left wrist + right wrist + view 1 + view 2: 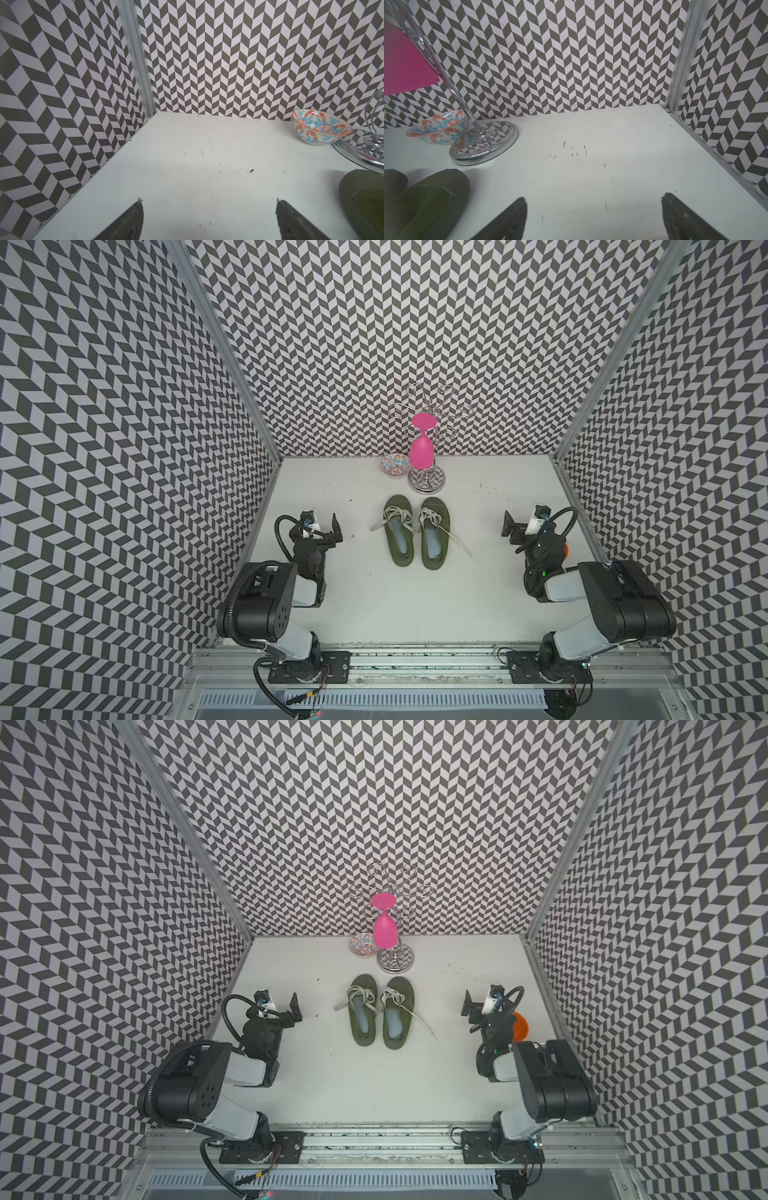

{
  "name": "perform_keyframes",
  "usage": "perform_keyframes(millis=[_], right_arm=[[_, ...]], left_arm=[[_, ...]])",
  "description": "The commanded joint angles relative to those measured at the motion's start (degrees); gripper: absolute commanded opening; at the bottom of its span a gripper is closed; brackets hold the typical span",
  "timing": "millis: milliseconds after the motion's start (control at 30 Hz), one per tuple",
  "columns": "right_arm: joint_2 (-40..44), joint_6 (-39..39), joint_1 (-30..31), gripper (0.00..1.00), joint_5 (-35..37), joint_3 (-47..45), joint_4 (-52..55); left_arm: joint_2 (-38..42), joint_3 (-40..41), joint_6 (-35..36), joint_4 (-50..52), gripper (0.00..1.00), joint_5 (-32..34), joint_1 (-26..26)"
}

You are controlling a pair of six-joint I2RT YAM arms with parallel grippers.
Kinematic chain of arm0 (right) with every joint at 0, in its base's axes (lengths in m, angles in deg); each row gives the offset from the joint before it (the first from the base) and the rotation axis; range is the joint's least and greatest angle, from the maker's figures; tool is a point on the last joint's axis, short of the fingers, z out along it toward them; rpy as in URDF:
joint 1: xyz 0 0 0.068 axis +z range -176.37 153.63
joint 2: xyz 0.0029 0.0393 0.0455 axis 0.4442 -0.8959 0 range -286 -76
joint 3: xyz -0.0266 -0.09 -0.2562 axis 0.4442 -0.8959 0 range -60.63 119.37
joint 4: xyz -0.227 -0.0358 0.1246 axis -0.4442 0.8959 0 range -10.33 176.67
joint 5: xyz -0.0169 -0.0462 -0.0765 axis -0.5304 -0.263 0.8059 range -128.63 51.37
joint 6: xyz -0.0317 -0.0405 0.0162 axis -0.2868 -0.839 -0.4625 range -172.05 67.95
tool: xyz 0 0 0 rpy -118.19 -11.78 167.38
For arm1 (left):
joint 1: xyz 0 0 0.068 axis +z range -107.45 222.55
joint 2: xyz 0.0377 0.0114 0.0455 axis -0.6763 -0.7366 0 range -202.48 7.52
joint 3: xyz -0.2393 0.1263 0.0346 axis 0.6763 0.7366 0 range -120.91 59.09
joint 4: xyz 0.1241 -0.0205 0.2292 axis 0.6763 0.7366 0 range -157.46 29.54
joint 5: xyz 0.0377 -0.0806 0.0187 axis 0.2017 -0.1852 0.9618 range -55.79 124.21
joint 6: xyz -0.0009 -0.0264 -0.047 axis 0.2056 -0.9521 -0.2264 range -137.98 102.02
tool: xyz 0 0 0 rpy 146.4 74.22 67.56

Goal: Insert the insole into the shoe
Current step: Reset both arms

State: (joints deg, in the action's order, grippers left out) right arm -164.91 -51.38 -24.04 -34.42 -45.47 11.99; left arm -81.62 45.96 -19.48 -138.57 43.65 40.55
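Two olive-green shoes with loose pale laces lie side by side mid-table, toes toward the back wall: the left shoe [399, 531] [363, 1011] and the right shoe [434, 533] [398, 1013]. A pale blue-grey insole [400, 542] shows in the left shoe's opening, and a like one [434, 546] in the right shoe's. My left gripper [326, 528] [208, 202] hovers open and empty to the left of the shoes. My right gripper [516, 526] [593, 197] hovers open and empty to their right. Only shoe toes [361, 197] [442, 193] show in the wrist views.
A chrome glass rack [427, 483] stands at the back wall behind the shoes, with a pink wine glass [422, 450] hanging upside down on it. A patterned bowl [395, 465] sits beside its base. An orange object [520, 1025] peeks out behind the right arm. Chevron walls enclose three sides.
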Motion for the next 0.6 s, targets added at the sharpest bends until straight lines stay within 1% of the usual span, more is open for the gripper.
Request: perform_keyframes(millis=[0,367,433,467,500,567], right_arm=[[0.71,-1.01,-0.13,1.0,-0.38,0.26,-2.85],[0.72,-1.03,-0.13,1.0,-0.56,0.1,-3.05],[1.3,-3.47,-0.15,1.0,-6.41,-0.56,-3.74],[1.96,-3.87,-0.19,1.0,-7.37,-1.54,-4.8],[2.38,-3.64,-0.13,1.0,-6.19,-2.94,-6.25],[1.1,1.69,-0.6,1.0,3.53,-4.05,-8.76]], left_arm=[[0.12,-0.77,0.17,-1.79,1.0,0.76,-0.2],[0.15,-0.76,0.16,-1.79,1.0,0.76,-0.2],[0.14,-0.8,0.11,-1.84,1.0,0.76,-0.2],[0.12,-0.76,0.05,-1.81,1.0,0.79,-0.2],[0.12,-0.82,0.1,-1.83,1.0,0.76,-0.18],[0.11,-0.76,0.12,-1.84,1.0,0.76,-0.2]])
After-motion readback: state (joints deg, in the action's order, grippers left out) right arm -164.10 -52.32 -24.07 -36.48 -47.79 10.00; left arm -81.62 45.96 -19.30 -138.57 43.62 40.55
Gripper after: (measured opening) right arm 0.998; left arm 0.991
